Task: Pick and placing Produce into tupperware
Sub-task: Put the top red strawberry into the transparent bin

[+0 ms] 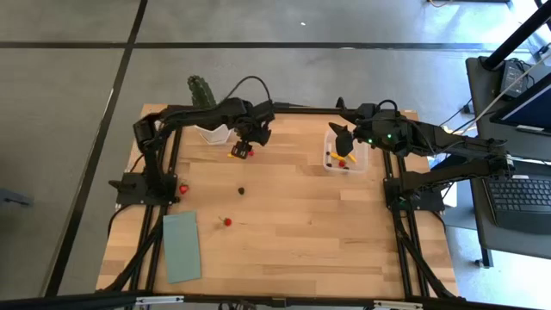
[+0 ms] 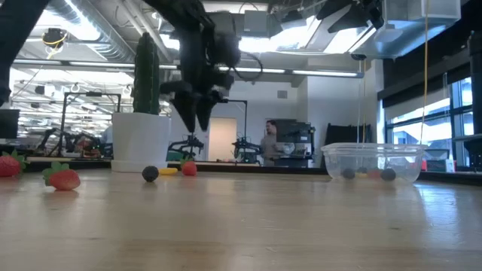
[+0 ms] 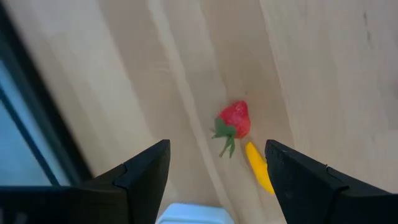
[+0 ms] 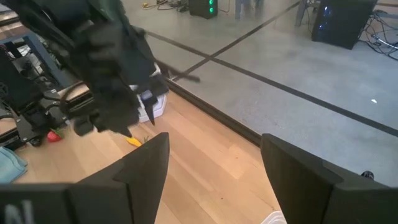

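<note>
Left wrist view, left hand [image 3: 217, 171] spread above a bumpy red strawberry [image 3: 236, 119] on grained wood.

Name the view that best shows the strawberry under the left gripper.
Left wrist view: the strawberry lies framed between the open left gripper. High view shows a red speck; low view a small red piece; right wrist view hides it.

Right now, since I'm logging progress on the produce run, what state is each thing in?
Left gripper: open, empty, above a strawberry and a yellow piece.
Right gripper: open, empty, over the tupperware.
Tupperware: lidless, upright, several pieces inside.
Strawberry: loose on the table, beside the yellow piece.
Dark berry: loose on the table.
Cactus pot: upright.
Green pad: lying flat.
</note>
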